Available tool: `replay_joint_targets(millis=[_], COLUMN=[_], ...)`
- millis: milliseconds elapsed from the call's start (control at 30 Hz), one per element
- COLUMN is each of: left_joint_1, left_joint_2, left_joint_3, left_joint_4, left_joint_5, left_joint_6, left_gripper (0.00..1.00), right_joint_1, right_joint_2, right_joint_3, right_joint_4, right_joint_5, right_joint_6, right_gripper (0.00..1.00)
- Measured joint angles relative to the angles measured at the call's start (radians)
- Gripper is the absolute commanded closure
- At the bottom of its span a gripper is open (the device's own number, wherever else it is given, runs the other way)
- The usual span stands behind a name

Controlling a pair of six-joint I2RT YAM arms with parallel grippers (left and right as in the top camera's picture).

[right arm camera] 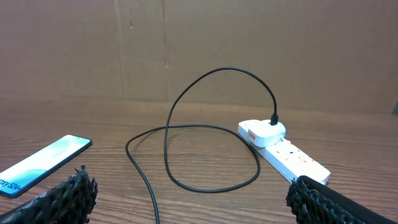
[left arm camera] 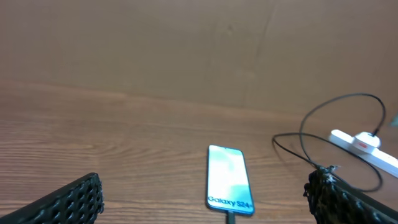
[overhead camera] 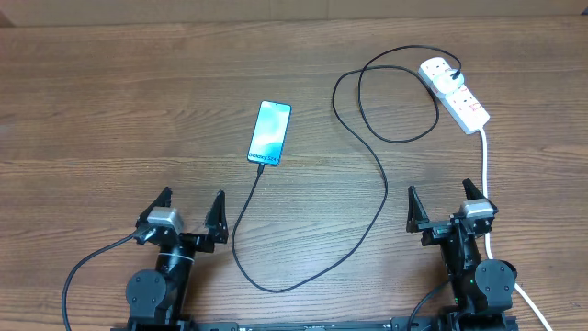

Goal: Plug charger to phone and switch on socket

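The phone (overhead camera: pixel 270 133) lies face up mid-table with a lit blue-cyan screen, also seen as the phone (left arm camera: pixel 229 185) and the phone (right arm camera: pixel 43 163). The charger's thin black cable (overhead camera: pixel 367 213) runs from the phone's near end, loops across the table and ends at a plug on the socket (overhead camera: pixel 454 93). This white socket (right arm camera: pixel 283 152) lies at the far right; in the left wrist view the socket (left arm camera: pixel 365 147) shows at the right edge. My left gripper (overhead camera: pixel 190 213) stands open near the front edge, below the phone. The right gripper (overhead camera: pixel 448 207) is open too, nothing between its fingers.
A thick white cord (overhead camera: pixel 485 179) runs from the socket down the right side, past my right arm. The wooden table (overhead camera: pixel 110 110) stretches bare to the left. A brown board wall (right arm camera: pixel 199 43) backs the table.
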Motion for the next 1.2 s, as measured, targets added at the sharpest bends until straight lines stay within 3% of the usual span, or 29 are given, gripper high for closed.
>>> replay_joint_targets(millis=[400, 800, 1200], left_joint_1=[0.003, 0.014, 0.014], left_joint_2=[-0.008, -0.008, -0.009], left_joint_3=[-0.003, -0.006, -0.006], left_joint_4=[-0.060, -0.080, -0.080], left_joint_5=[-0.113, -0.115, -0.116], left_joint_6=[0.024, 0.177, 0.208], left_gripper=[0.01, 0.00, 0.00], right_joint_1=[0.000, 0.000, 0.000], right_joint_2=[0.000, 0.000, 0.000], right_joint_3=[0.000, 0.000, 0.000], right_joint_4=[0.000, 0.000, 0.000], right_joint_5=[0.000, 0.000, 0.000], right_joint_6=[0.000, 0.000, 0.000], right_gripper=[0.00, 0.00, 0.00])
